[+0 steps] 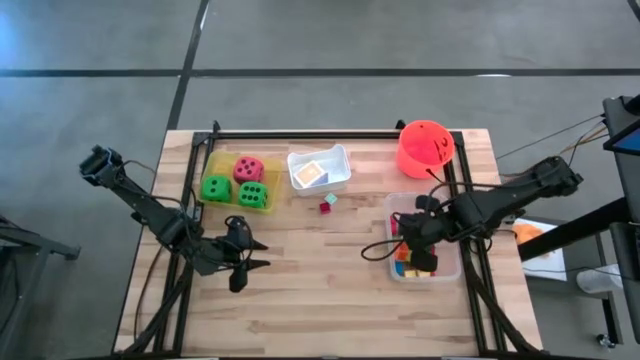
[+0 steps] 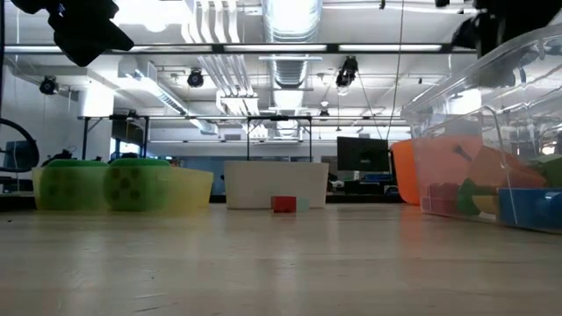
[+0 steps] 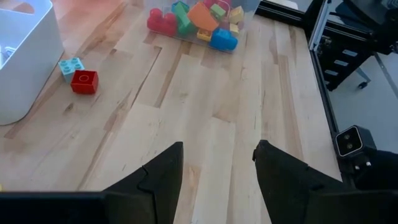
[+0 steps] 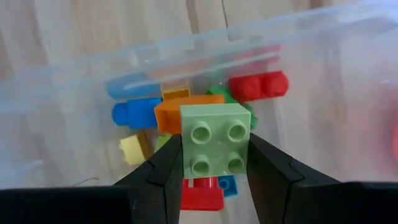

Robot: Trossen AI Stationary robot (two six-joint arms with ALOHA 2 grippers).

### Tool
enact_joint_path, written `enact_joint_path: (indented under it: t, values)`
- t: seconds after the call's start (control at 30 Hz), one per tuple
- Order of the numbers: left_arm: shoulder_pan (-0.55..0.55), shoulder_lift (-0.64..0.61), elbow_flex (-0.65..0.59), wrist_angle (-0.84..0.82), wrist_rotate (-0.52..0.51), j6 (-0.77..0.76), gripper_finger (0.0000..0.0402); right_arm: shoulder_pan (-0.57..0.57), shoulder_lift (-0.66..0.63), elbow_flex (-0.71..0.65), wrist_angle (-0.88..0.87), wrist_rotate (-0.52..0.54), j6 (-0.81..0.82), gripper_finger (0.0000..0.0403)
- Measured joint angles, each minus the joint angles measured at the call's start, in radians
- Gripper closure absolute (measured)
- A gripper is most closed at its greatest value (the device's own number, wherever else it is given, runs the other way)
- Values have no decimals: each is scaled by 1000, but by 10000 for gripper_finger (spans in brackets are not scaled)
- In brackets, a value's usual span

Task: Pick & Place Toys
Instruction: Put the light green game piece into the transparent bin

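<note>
Right pincer [image 4: 214, 177] grips a pale green four-stud plastic brick [image 4: 215, 142] between its two dark fingers, held above the clear rectangular plastic tray [image 1: 451, 270] that sits by the tabletop's right edge; in the high view this pincer [image 1: 418, 250] hangs over the tray's heap. The brick is squarish and glossy, its round studs face the wrist camera, and its sides are pressed by both finger pads, so the hold looks square and firm. Below it the tray holds a loose jumble of small plastic bricks [image 4: 186, 115] in red, orange, blue, yellow and green, lying at all angles. I cannot tell whether this brick is being lifted out of the heap or brought to it, so the current step is unclear. Toward the middle of the tabletop a small red brick [image 3: 84, 81] and a light blue brick [image 3: 71, 65] lie loose on the wood, just beside the white rectangular tray [image 1: 320, 170] near the far edge; these look like work left to do. That white tray holds a flat square card [image 1: 311, 175]. At the far left, the yellow translucent tray [image 1: 238, 183] carries two green dotted dice [image 1: 215, 187] and one pink-red dotted die [image 1: 248, 168], which appear sorted. A round orange-red bucket [image 1: 425, 147] stands at the far right corner. Left pincer [image 3: 219, 163] waits over the near left part of the tabletop with its fingers apart and nothing between them.
</note>
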State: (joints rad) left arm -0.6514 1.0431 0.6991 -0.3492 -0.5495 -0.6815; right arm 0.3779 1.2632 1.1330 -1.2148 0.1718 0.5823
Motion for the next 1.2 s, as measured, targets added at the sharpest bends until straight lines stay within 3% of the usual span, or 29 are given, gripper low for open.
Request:
enact_joint_path:
  t: [0.43, 1.2]
  values:
    - [0, 0, 0, 0, 0, 0, 211, 1, 52, -214, 160, -5, -6, 275]
    - [0, 0, 0, 1, 0, 0, 212, -64, 20, -305, 235, -46, -43, 275]
